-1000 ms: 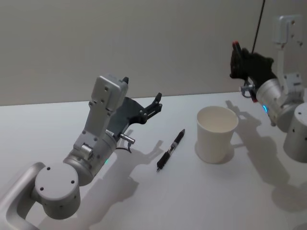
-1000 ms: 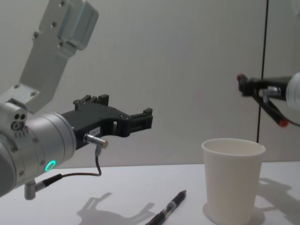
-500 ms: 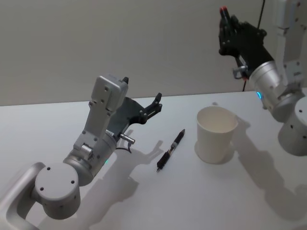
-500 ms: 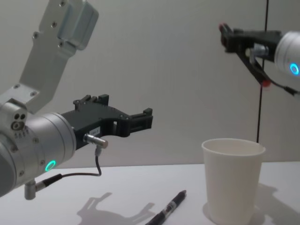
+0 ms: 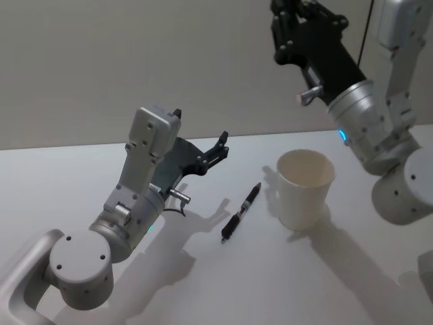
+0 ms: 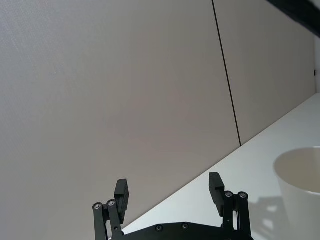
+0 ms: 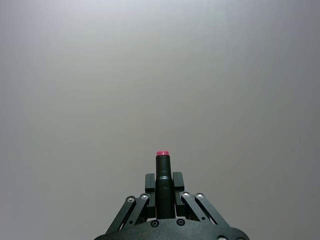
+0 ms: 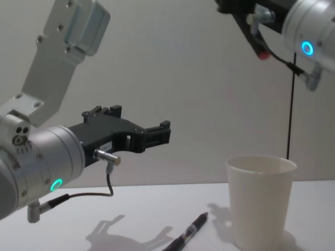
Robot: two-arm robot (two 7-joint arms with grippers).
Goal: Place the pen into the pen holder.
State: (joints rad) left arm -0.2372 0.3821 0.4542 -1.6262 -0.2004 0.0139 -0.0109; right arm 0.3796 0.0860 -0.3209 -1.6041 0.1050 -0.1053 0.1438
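A plain, pale grey wall [image 5: 135, 61] backs a smooth white table [image 5: 203, 284]. One thin dark vertical line [image 6: 227, 85] runs down the wall to the table's far edge. Even light casts soft shadows on the tabletop.

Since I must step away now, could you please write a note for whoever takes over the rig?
Right hand: shut on a red-tipped pen, raised high near the white paper cup.
Left hand: open, empty, hovering above the table, left of the black pen.
Black pen: lying on the table left of the cup, not touching it.
Done: one pen gripped; cup looks empty.
Left: lower the pen into the cup, release.
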